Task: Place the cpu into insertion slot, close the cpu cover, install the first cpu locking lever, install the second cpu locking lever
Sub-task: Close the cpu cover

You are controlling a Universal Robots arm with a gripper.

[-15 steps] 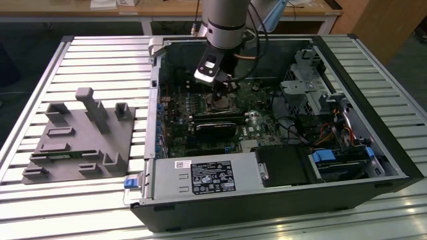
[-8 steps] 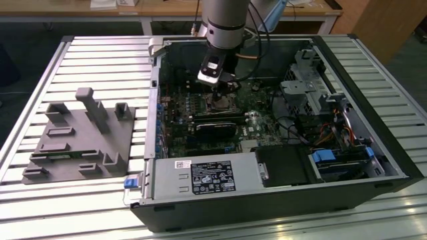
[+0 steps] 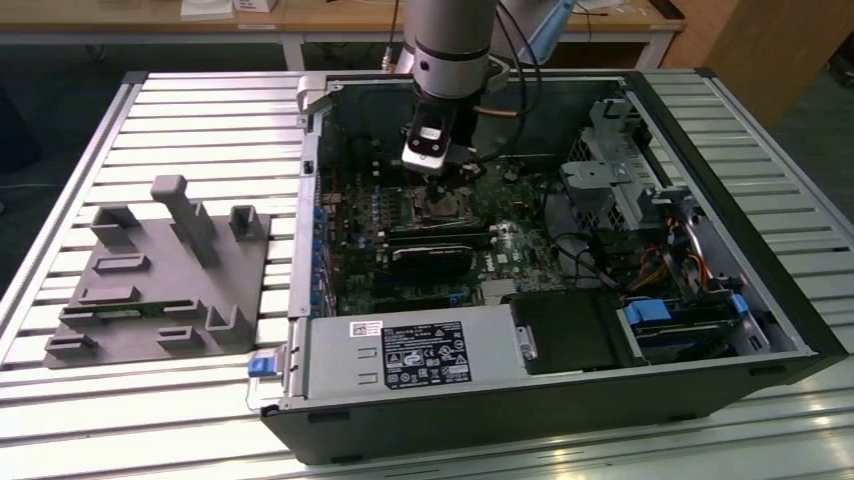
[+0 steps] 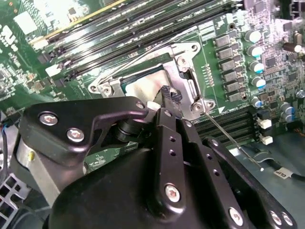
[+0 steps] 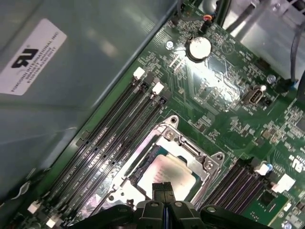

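The gripper (image 3: pixel 445 172) is down inside the open case (image 3: pixel 307 130) on the tabletop (image 3: pixel 200 110). Both wrist views show its two fingers pressed tight together with nothing between them.

The cpu (image 5: pixel 169 172) lies in the slot (image 3: pixel 434 205). The cover (image 5: pixel 186 147) lies flat over it, and the cpu's grey face shows through the window. The gripper's tip is right at the edge of the cover. I cannot tell if it touches the cover or hangs just above.

One thin lever (image 4: pixel 233 143) sticks out from a corner of the slot, across the green board (image 4: pixel 228 28). It looks free, not hooked down.

So I think the cpu and cover steps are done, and the lever steps are the ones in hand. The lever is a thin rod, so I think this step needs good aim. The closed tip has to land right on the rod, push it down and slide it under its hook. It must not slip onto the small parts close by.
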